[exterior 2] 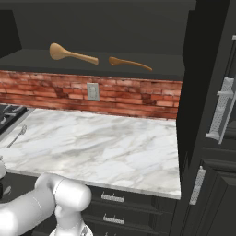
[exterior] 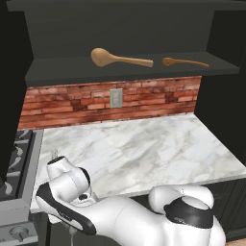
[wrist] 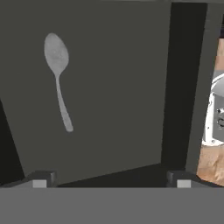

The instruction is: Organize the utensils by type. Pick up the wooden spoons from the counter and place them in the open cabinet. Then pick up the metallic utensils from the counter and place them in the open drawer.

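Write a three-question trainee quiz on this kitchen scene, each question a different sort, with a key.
1. True or false: both wooden spoons, the larger wooden spoon and the smaller wooden spoon, lie on the open cabinet shelf.
2. Multiple choice: where is the metal spoon seen from the hand camera? A) on the stove B) on the dark floor of the open drawer C) in the hand's grip
3. Fill in: a small metal utensil remains on the ___, near its stove-side edge.

Key: 1 true; 2 B, the hand is open above it; 3 counter.
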### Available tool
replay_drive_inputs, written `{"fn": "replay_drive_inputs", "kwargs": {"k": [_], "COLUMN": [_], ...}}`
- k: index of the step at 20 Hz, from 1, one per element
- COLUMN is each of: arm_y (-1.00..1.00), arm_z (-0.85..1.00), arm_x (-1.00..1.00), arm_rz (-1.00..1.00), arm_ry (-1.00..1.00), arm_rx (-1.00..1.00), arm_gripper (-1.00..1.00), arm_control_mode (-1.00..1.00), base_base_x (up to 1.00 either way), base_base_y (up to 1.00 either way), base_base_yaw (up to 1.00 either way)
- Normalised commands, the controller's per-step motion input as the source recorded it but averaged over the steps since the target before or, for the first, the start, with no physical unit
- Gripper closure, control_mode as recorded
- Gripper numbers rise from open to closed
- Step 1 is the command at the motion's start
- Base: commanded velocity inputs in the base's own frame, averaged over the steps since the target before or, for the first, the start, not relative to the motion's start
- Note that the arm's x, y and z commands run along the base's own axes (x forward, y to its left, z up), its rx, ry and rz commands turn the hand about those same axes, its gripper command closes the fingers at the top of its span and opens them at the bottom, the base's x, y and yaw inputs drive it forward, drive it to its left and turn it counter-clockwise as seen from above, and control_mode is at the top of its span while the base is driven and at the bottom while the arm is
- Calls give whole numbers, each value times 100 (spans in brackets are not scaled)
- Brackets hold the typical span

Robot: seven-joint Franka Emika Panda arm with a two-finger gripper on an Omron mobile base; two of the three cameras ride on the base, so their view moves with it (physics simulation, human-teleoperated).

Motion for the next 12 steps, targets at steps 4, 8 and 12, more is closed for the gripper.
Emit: {"fn": "replay_drive_inputs", "kwargs": {"k": [4, 8, 12], "arm_y": [-33, -28, -17], "arm_z": [42, 37, 25], "arm_x": [3, 20, 38], "arm_rz": [0, -1, -2], "arm_ry": [-9, -5, -9], "arm_rx": [-13, -12, -7], "arm_gripper": [-100, -100, -100], "arm_control_mode": [-100, -100, -100], "base_base_x": [0, 0, 0], "base_base_y": [0, 0, 0], "base_base_yaw": [0, 0, 0]}}
